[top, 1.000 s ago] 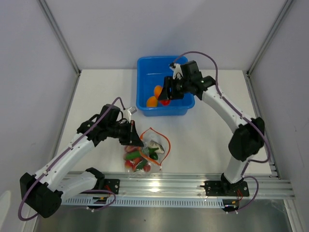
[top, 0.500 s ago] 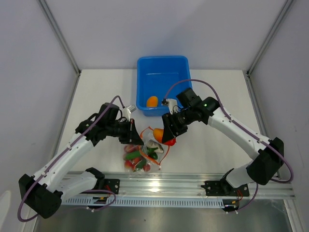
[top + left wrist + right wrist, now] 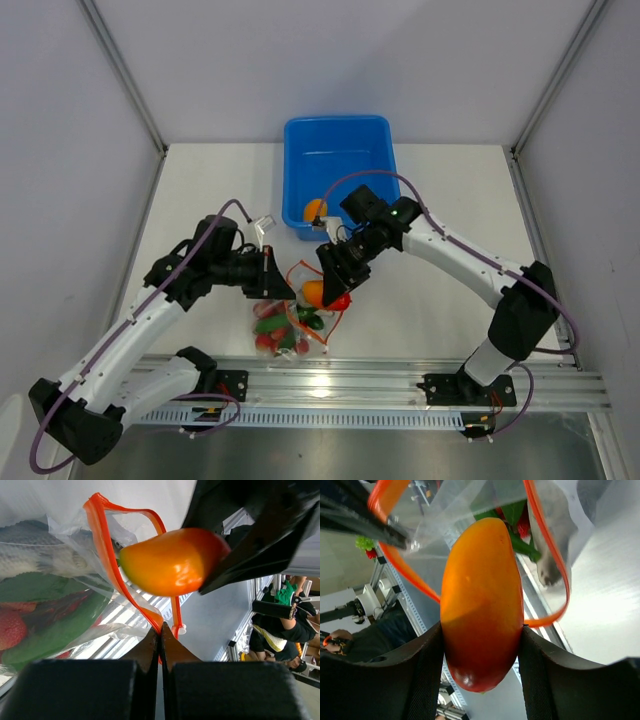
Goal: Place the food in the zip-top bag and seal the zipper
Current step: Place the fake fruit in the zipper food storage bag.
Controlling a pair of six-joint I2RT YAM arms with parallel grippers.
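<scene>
The clear zip-top bag [image 3: 293, 325] lies near the table's front edge, holding green, red and grey toy food [image 3: 40, 605]. My left gripper [image 3: 281, 289] is shut on the bag's orange-red zipper strip [image 3: 107, 560] and holds the mouth open. My right gripper [image 3: 328, 292] is shut on a yellow-orange fruit with a red end [image 3: 481, 602]. It holds the fruit at the bag's open mouth, also seen in the left wrist view [image 3: 172, 560]. The zipper loop [image 3: 555, 565] rings the fruit's tip. Another orange fruit [image 3: 315, 210] sits in the tub.
A blue plastic tub [image 3: 340, 140] stands at the back centre of the table. An aluminium rail [image 3: 380, 385] runs along the near edge by the arm bases. Grey walls enclose the table on three sides.
My right gripper has carried the yellow-orange fruit from the blue tub forward and left to the bag's mouth. My left gripper has kept its hold on the zipper strip.
</scene>
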